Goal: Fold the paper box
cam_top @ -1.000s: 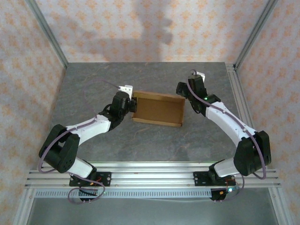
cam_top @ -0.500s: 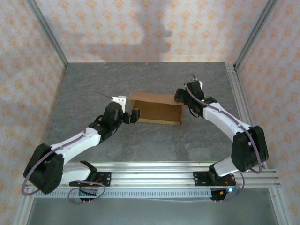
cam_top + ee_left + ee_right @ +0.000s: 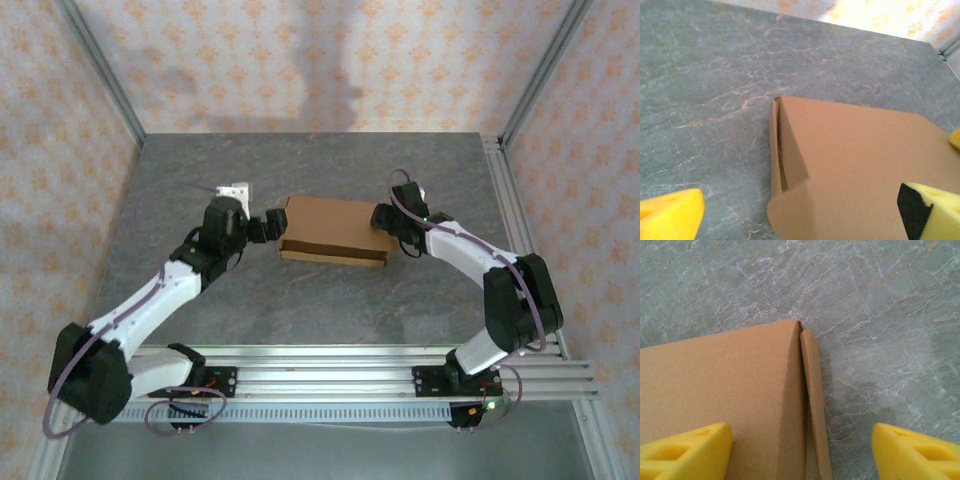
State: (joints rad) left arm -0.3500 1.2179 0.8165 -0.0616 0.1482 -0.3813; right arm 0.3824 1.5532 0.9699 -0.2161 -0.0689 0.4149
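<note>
The left tool [image 3: 266, 228] stands wide open and holds nothing. In the left wrist view one yellow pad [image 3: 670, 212] hangs over bare stone and the other sits low at the right above brown card, so the left end of the box lies between them. Neither pad visibly presses on the card.

The right tool [image 3: 392, 232] is open too, with nothing in its grip. In the right wrist view one of its pads [image 3: 685, 450] hovers over the top panel and the other over the stone, with the end edge of the box between them.

The box [image 3: 335, 228] is plain brown cardboard. It lies flat near the middle of the grey marbled desk [image 3: 300, 165], its long side running left to right between the two tools. A smooth panel covers its top. At its left end a side flap [image 3: 790, 150] stands a little off the wall, with a dark slit beside it. At its right end a narrow strip [image 3: 815, 405] runs along the edge, with a thin dark gap between it and the top panel.
</note>
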